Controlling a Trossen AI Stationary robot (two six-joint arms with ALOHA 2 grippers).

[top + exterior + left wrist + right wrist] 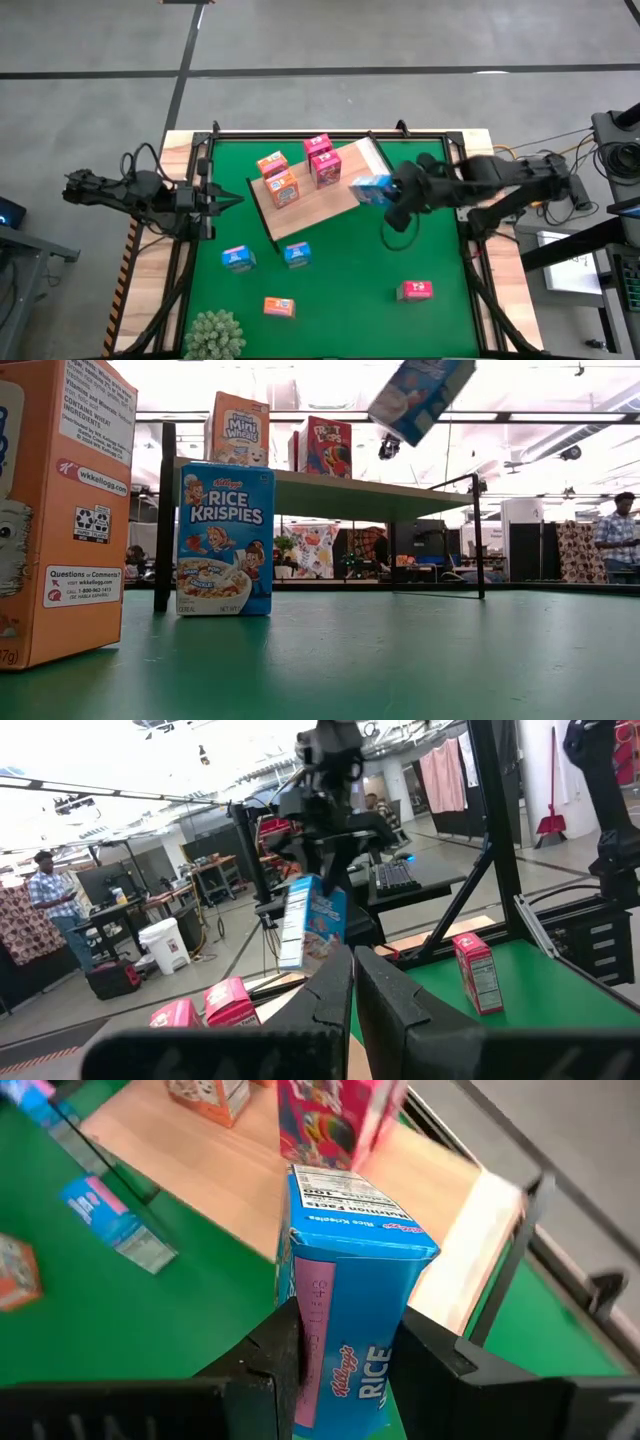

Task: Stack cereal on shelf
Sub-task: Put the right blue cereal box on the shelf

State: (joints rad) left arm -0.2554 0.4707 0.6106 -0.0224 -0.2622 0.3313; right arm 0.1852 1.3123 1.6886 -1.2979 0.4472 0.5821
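Observation:
My right gripper (392, 192) is shut on a blue cereal box (370, 188) above the right end of the light-wood shelf (340, 205). The box shows high and tilted in the low view (420, 395). Two orange boxes (278, 177) and two pink-red boxes (322, 158) stand on the shelf. Two blue boxes (238, 258) (297, 255), an orange box (279, 307) and a pink-red box (415, 291) rest on the green mat. My left gripper (228, 201) is shut and empty at the mat's left edge. My right gripper pinches the blue box near one end (345, 1365) between its two fingers (275, 1355), one on each of two opposite sides. The fingers come from the table's right side. The box is lifted clear and tilted, its free end (350, 1205) pointing away from the gripper toward the shelf.
A fuzzy green plant (215, 335) stands at the mat's near edge. The shelf's thin dark legs (165, 515) stand on the mat. In the low view an orange box (60, 510) and a blue Rice Krispies box (225, 540) stand close. People show in the room behind.

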